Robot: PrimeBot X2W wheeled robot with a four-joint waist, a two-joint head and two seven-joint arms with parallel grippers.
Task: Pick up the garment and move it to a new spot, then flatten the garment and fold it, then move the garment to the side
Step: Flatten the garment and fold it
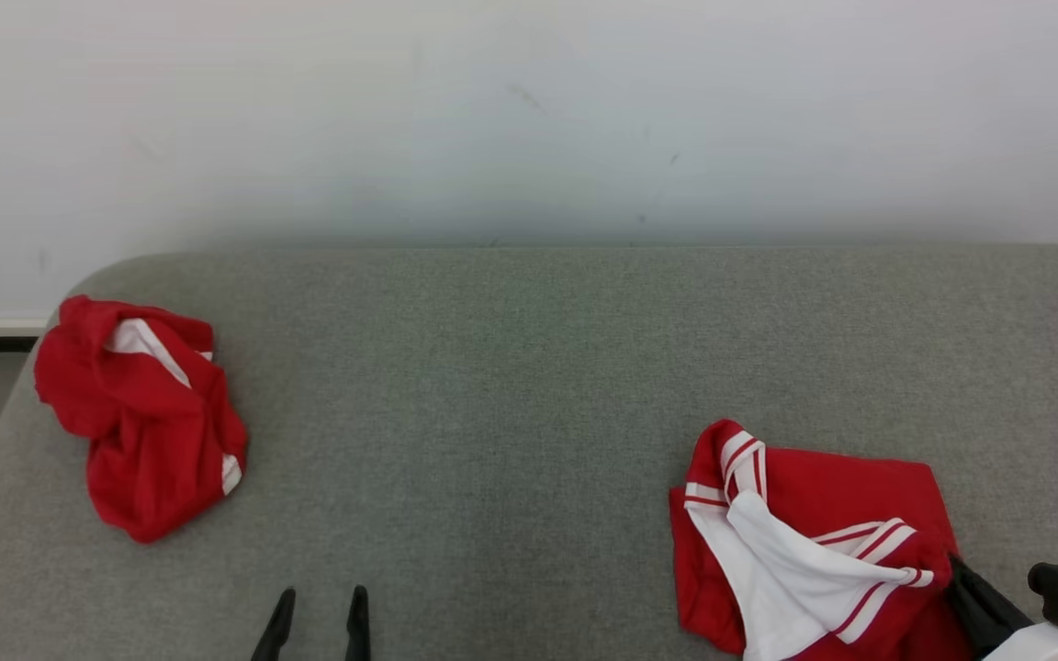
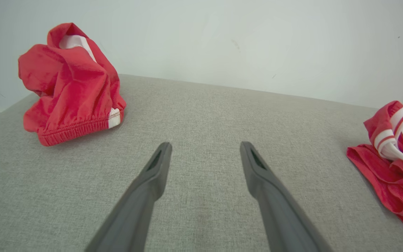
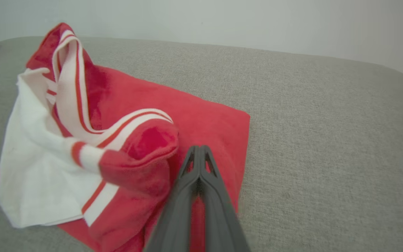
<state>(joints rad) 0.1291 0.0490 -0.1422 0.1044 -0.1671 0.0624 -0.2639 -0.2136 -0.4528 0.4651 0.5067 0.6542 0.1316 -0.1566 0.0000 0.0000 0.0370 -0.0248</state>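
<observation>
Now, step: picking up, with the right gripper (image 3: 198, 150) sitting fully closed against the red-and-white garment (image 3: 205, 119); I cannot tell if cloth is caught.
Garment: lying crumpled at the grey cushion's (image 1: 511, 367) front right.
Left gripper (image 2: 205, 145): hovering spread and empty.
Next: probably lifting gently, checking the fabric is following.

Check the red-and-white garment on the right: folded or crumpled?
Crumpled: the garment lies bunched, white panel and striped trim twisted over the red cloth.
</observation>
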